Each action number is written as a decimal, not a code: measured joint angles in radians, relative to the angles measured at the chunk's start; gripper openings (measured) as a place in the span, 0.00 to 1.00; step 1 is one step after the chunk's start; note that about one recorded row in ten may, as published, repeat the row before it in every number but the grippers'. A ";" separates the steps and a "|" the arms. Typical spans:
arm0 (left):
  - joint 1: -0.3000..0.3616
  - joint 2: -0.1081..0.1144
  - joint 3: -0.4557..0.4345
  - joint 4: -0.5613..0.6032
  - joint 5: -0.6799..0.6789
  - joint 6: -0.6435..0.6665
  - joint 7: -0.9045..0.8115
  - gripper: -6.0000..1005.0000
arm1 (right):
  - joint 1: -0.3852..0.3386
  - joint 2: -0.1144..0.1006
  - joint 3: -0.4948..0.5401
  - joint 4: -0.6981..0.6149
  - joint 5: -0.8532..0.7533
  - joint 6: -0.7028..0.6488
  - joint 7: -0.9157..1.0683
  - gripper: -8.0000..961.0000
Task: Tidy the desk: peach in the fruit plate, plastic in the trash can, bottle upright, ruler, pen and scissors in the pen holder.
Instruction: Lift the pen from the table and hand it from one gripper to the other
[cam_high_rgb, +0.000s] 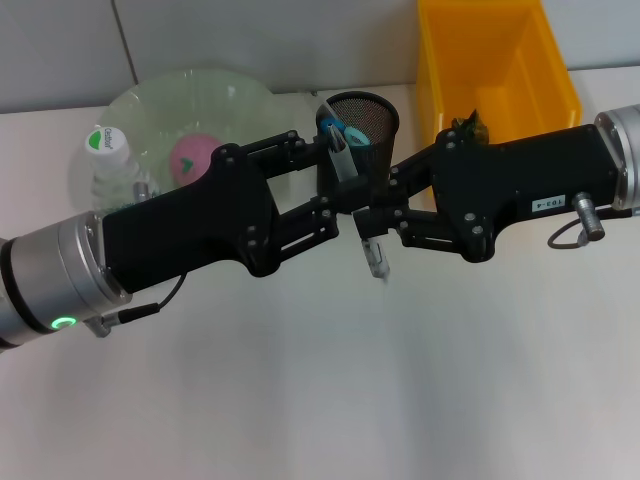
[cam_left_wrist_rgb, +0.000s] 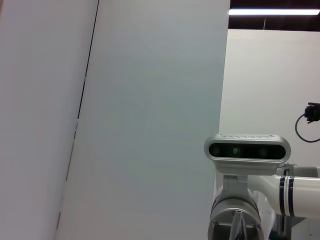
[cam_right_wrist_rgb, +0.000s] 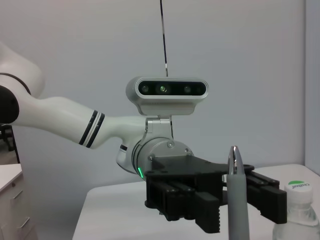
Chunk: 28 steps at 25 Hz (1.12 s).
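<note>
Your right gripper (cam_high_rgb: 372, 222) clenches the pen (cam_high_rgb: 374, 253) upright for handover; left gripper (cam_high_rgb: 335, 195) waits spread beside the pen holder (cam_high_rgb: 368, 125) (scissors inside).

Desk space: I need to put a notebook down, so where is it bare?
Bare: the near desk below both arms. Crowded: the far edge, with bottle, fruit plate, pen holder and yellow bin; both pincers meet at the pen.

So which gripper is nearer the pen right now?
Right. The right gripper holds the pen, which sticks out above and below its fingertips in front of the pen holder. The left gripper is close beside it, reaching in from the robot's left, not on the pen.
</note>
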 joint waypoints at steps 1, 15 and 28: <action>0.000 0.000 0.000 0.000 0.000 0.000 0.000 0.50 | 0.000 0.000 0.000 0.000 0.000 0.000 0.000 0.13; -0.001 0.000 0.001 0.000 0.002 0.000 -0.004 0.39 | 0.003 0.000 0.000 -0.001 0.000 0.003 0.000 0.13; -0.011 0.000 0.001 0.000 0.026 0.000 -0.006 0.32 | 0.003 -0.001 0.000 -0.002 -0.003 0.001 0.000 0.13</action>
